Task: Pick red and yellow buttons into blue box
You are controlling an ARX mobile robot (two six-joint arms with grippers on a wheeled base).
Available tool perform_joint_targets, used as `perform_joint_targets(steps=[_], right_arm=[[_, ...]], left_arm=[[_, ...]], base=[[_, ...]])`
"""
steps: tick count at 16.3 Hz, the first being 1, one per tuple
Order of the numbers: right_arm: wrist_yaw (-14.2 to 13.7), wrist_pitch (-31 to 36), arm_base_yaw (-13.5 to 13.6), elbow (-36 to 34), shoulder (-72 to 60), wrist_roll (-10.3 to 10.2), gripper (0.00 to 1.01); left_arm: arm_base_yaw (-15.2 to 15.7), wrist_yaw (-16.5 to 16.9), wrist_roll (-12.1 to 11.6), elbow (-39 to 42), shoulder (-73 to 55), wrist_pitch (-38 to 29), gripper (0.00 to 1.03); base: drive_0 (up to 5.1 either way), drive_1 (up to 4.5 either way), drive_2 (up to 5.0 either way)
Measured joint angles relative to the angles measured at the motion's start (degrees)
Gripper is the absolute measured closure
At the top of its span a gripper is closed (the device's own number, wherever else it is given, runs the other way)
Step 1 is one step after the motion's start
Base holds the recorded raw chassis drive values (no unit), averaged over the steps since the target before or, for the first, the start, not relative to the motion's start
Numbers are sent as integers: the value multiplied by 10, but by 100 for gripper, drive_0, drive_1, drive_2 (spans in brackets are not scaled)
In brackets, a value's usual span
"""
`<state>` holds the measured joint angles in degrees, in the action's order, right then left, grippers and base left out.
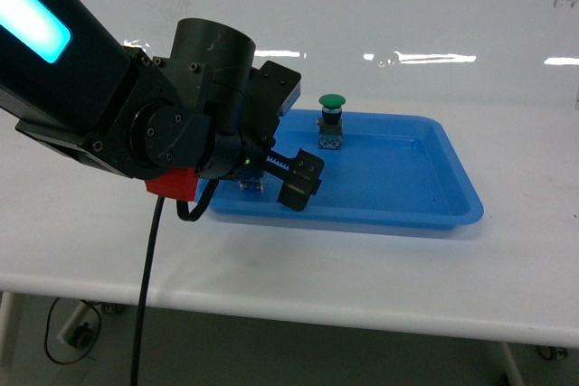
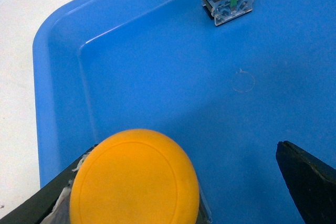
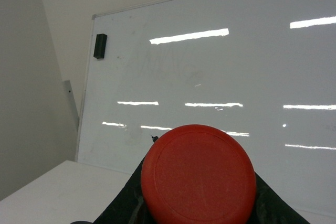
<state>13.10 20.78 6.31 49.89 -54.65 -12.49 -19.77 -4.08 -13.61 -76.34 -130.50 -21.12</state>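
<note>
Yellow button (image 2: pixel 135 178) ×1 by released left claw (image 2: pixel 173 192); red button (image 3: pixel 198 174) ×1 gripped in right claw.

Lab or office: whiteboard (image 3: pixel 210 77), white table (image 1: pixel 271 268).

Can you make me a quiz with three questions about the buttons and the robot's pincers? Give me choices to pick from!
1. Where is the green button?
A) on the floor
B) in the blue tray
C) in the right pincer

2. What colour is the button in the right pincer?
A) red
B) green
C) purple

3. How is the left pincer?
A) shut on the green button
B) out of sight
C) open

Answers:
1 B: the head view shows it standing inside the tray.
2 A: the red button sits between the pincer's fingers in the right wrist view.
3 C: a wide gap shows between the yellow button and one finger.
</note>
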Motion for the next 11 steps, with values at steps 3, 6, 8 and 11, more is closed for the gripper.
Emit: perform_joint_targets(steps=[3,6,8,11], right_arm=[[0,0,0,0,0,0,73],[0,0,0,0,0,0,73],[0,0,0,0,0,0,73],[0,0,0,0,0,0,73]], left_arm=[[0,0,-3,0,0,1,16],[0,0,-3,0,0,1,34],[0,0,-3,0,0,1,53],[0,0,-3,0,0,1,72]], base=[[0,0,0],[0,0,0],[0,0,0],[0,0,0]])
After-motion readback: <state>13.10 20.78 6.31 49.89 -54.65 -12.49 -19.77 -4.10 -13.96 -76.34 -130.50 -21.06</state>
